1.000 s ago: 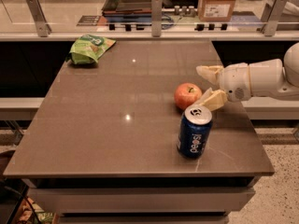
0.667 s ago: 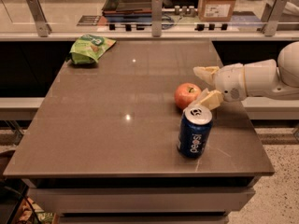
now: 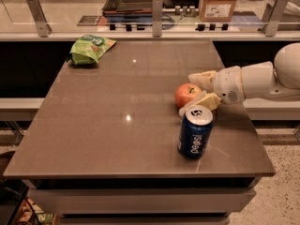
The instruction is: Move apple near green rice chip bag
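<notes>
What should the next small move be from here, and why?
Probably close the gripper on the apple: its open fingers flank it at the right side of the table, seemingly not clamped yet. The chip bag lies at the far-left corner, so a grip must come before carrying.

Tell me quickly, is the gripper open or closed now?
Gripper: open, fingers on either side of the apple, not yet closed on it.

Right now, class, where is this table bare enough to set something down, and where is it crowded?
Bare: the left and middle of the table, from the green rice chip bag at the far-left corner to the near edge. Crowded: the right side, gripper at the apple, soda can in front.
</notes>
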